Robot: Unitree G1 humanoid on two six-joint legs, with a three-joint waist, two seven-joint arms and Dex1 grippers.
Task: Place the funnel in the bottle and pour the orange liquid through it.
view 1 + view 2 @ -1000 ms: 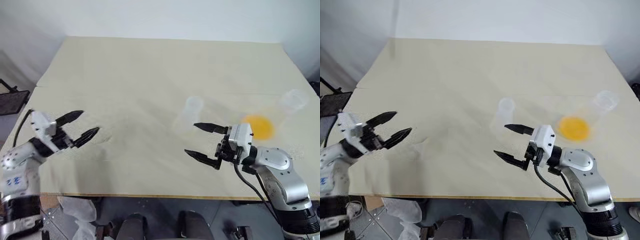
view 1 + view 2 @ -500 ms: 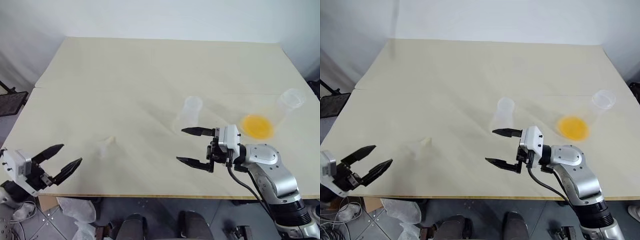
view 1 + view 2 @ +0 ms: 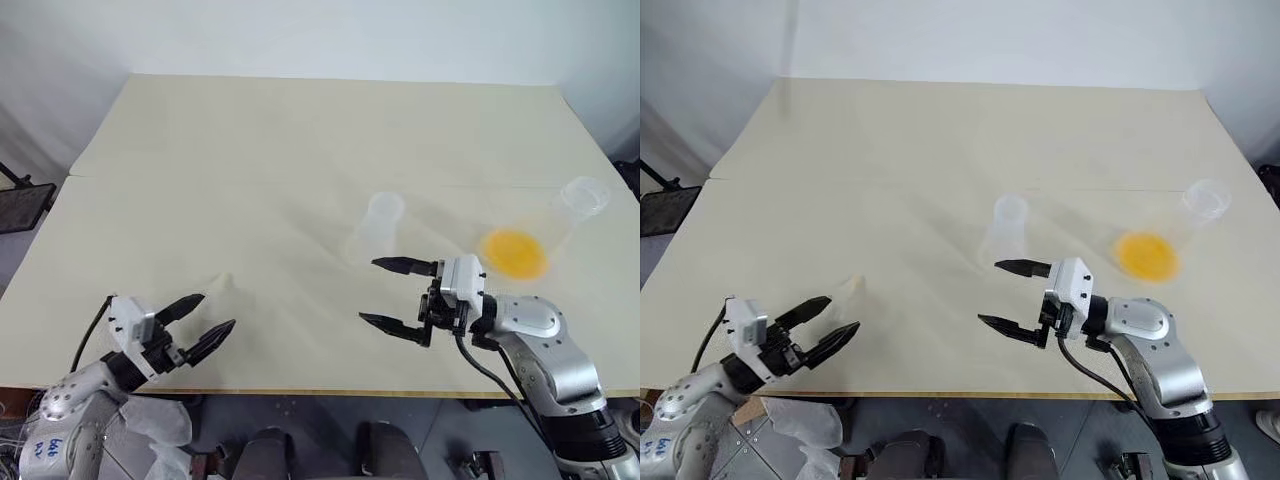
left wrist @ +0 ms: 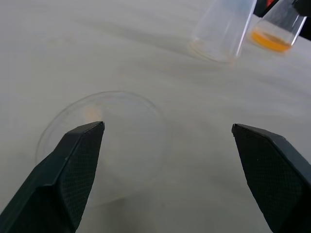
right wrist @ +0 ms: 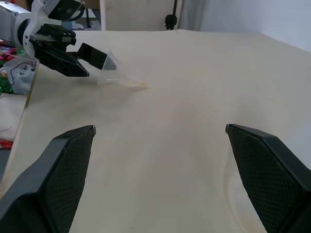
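Observation:
The funnel (image 3: 215,290) lies on its side on the table at the near left, its round rim (image 4: 104,141) facing my left gripper (image 3: 218,311). That gripper is open and level just short of the rim, with nothing between its fingers. The bottle (image 3: 378,228) stands upright at the table's middle. Right of it a larger clear flask (image 3: 572,205) holds the orange liquid (image 3: 513,252) as a shallow pool at its base. My right gripper (image 3: 368,291) is open and empty, pointing left, in front of the bottle and apart from it.
The beige table (image 3: 300,140) has a seam running across its middle. Its near edge (image 3: 330,390) lies just under both grippers. A black stand (image 3: 20,205) sits off the left side, and plastic bags (image 3: 155,420) lie on the floor below.
My left gripper sank toward the table's near edge, then swung right to sit just before the funnel. The right gripper stayed where it was, still open.

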